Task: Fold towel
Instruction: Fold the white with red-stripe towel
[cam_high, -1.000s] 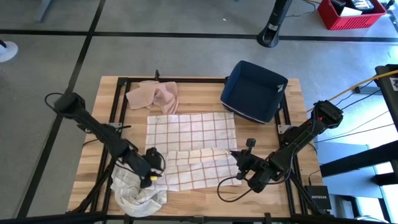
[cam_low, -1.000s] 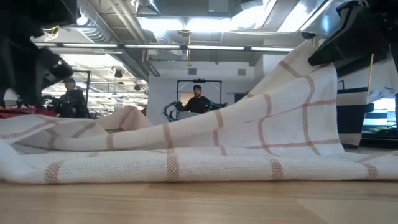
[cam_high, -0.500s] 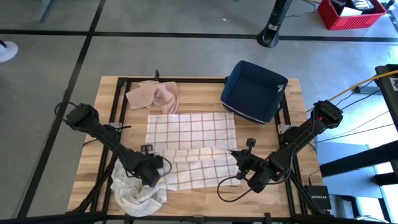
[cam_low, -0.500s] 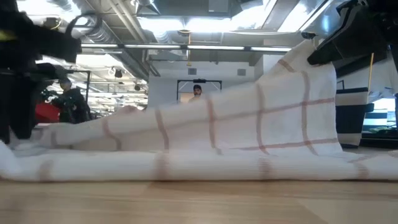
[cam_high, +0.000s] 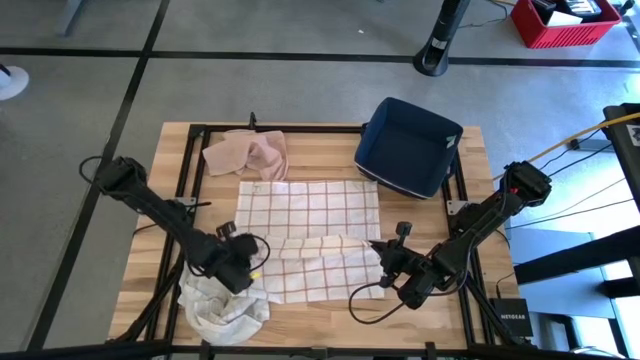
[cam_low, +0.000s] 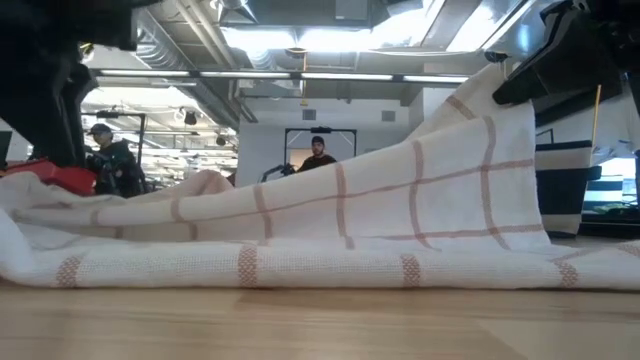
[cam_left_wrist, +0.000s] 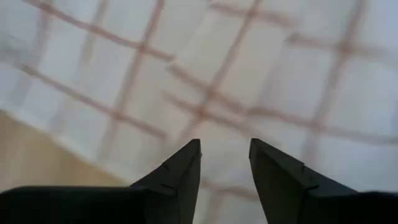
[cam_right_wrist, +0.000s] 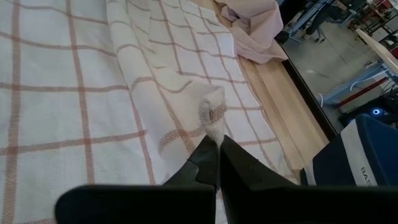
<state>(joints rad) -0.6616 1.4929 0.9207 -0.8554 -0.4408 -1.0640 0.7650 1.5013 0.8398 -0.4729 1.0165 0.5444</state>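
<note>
While the right gripper (cam_right_wrist: 217, 144) has its jaws clamped on a bunched corner of the checked towel (cam_high: 310, 225) and holds it lifted at the towel's near right, the left gripper (cam_left_wrist: 224, 163) hangs with its jaws apart just over the cloth at the near left, gripping nothing. This looks like the first fold caught halfway — the towel lies mid-bench with its near strip already doubled toward the far side. Next, as I judge it, the left jaws must close on their corner so both corners travel together to the far edge — short of the pink cloth (cam_high: 248, 153) and blue bin (cam_high: 408, 146).
</note>
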